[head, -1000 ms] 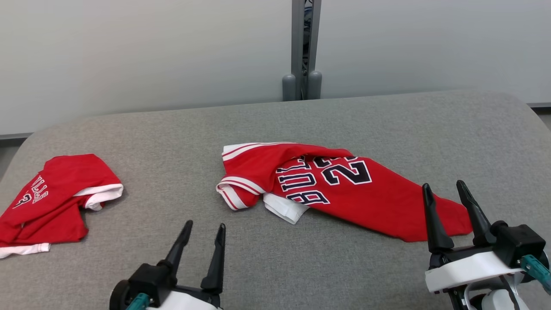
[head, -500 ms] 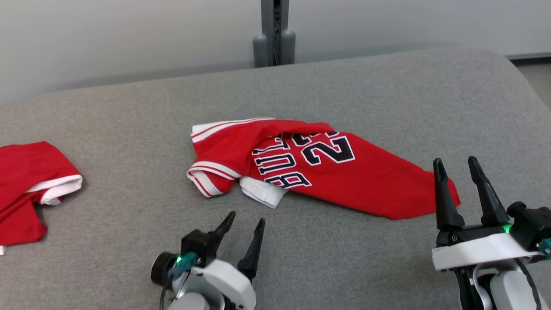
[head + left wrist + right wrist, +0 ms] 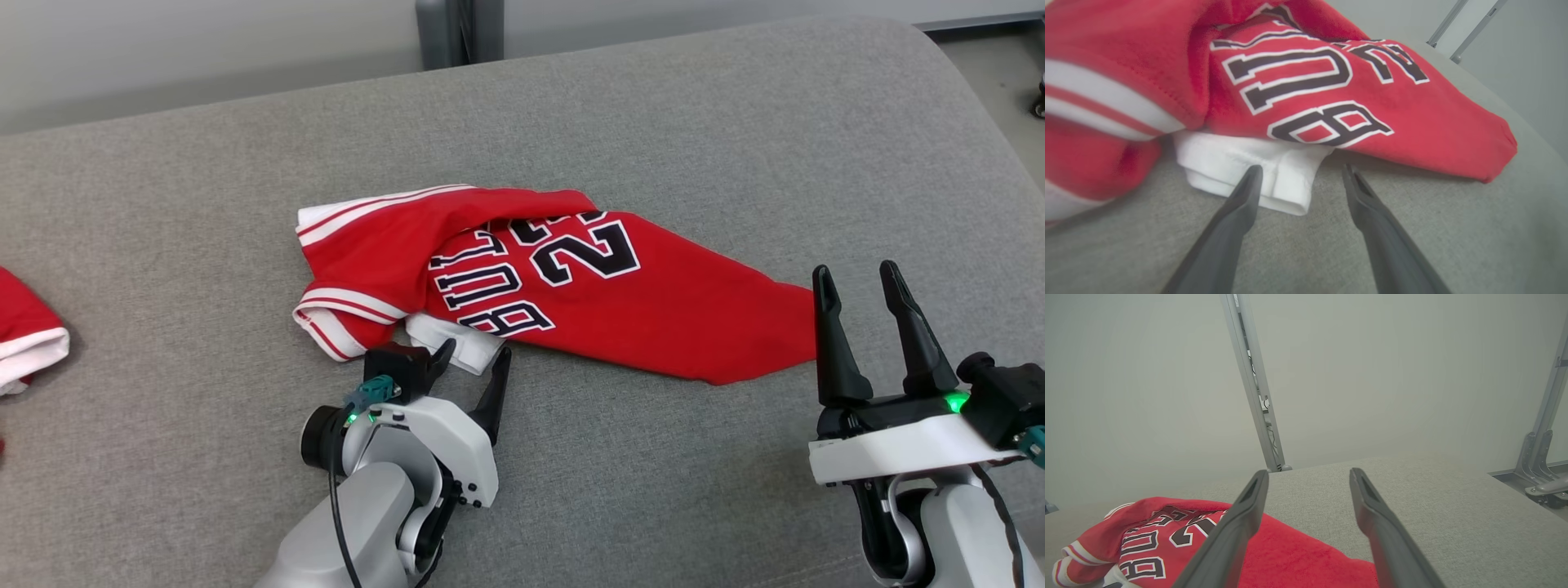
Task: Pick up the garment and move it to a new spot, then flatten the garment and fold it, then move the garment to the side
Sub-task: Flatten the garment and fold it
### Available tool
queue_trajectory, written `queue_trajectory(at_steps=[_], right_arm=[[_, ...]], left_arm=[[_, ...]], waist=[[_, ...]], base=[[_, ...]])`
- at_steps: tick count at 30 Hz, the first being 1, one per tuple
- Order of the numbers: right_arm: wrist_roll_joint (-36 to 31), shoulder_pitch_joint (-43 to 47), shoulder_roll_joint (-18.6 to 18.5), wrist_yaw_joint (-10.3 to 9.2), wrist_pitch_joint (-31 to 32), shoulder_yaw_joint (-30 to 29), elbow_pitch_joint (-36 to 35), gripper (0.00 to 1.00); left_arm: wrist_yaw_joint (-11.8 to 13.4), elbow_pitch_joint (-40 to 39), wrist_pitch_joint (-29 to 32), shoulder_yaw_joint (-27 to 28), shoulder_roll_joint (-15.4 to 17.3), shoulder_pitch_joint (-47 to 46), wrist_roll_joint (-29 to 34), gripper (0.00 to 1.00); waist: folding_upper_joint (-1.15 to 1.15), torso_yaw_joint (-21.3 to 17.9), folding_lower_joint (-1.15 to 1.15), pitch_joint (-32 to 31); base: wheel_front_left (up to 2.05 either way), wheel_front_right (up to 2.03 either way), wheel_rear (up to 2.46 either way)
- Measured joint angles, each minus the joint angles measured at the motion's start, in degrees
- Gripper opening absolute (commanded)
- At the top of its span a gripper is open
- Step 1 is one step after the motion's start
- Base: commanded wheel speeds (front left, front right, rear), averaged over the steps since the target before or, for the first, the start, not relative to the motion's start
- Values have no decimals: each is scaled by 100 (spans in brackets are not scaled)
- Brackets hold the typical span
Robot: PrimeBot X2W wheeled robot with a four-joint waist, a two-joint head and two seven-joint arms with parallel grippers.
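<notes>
Moved: left gripper (image 3: 478,349) had come forward from well short of the shirt (image 3: 653,318) to its near edge. The head camera had swung too, so the shirt's shift in the picture was no move of the cloth.
Surface: the gray padded table (image 3: 735,122) carried the shirt about midway across, bare cloth-free top on every side of it.
Cloth: the shirt lay crumpled and part-folded on itself, lettering up, tapering to a point at its right end.
Other cloth: a second red garment (image 3: 24,327) lay well apart to the shirt's left, at the picture's edge.
Right tool: right gripper (image 3: 854,269) stood spread and empty, raised just beside the shirt's pointed end.
Left tool: fingers spread, holding nothing, one tip over the white fold (image 3: 1229,163) poking from the shirt's near edge, the other over bare table beside it.
Grip: probably best to go lower and farther in, taking red cloth with the white layer, so the whole shirt lifts, not a flap.
Room: open table lay beyond and right of the shirt; the rounded right rim was near that side.
</notes>
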Motion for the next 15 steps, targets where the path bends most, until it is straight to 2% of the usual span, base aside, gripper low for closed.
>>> queue_trajectory(at_steps=[6, 11, 13, 14, 15], right_arm=[[0, -46, 19, 0, 0, -29, -29, 100], [-1, -58, 30, 0, 0, -49, -30, 100], [-9, -70, 34, 0, 0, -58, -29, 100], [-10, -70, 35, 0, 0, -57, -25, 100], [-19, -70, 37, 0, 0, -57, -23, 100]], left_arm=[[246, 436, 37, -483, -4, -327, -243, 100], [291, 644, -41, -722, -13, -453, -313, 100], [293, 722, -92, -820, -25, -503, -352, 31], [293, 759, -109, -871, -26, -522, -375, 0], [293, 797, -125, -923, -22, -545, -375, 0]], waist=[[0, -70, 0, 113], [0, -51, 0, 143], [0, -27, 0, 147], [0, -15, 0, 146], [0, -2, 0, 143]], base=[[0, 0, 0], [0, 0, 0], [0, 0, 0], [0, 0, 0], [0, 0, 0]])
